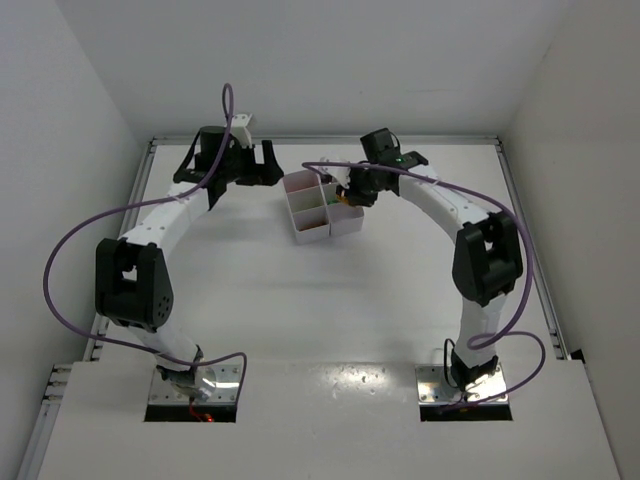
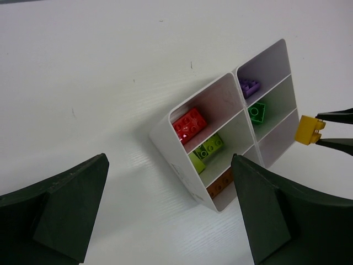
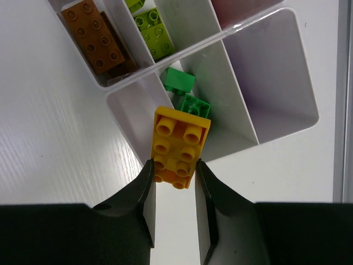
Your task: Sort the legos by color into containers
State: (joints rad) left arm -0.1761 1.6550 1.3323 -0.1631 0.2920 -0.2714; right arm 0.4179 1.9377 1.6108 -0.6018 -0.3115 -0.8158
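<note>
The white six-compartment container (image 1: 300, 215) stands at the far middle of the table. My right gripper (image 3: 174, 168) is shut on a yellow brick (image 3: 176, 146) and holds it above the container's edge, by the compartment with two green bricks (image 3: 187, 94). Lime bricks (image 3: 153, 33) and brown bricks lie in other compartments. The left wrist view shows the container (image 2: 182, 160) with a red brick (image 2: 190, 124), a purple brick (image 2: 249, 86) and the held yellow brick (image 2: 309, 130). My left gripper (image 2: 168, 221) is open and empty, left of the container.
White walls enclose the table on three sides. A metal rail (image 1: 530, 250) runs along the right table edge. Purple cables (image 1: 60, 250) loop off both arms.
</note>
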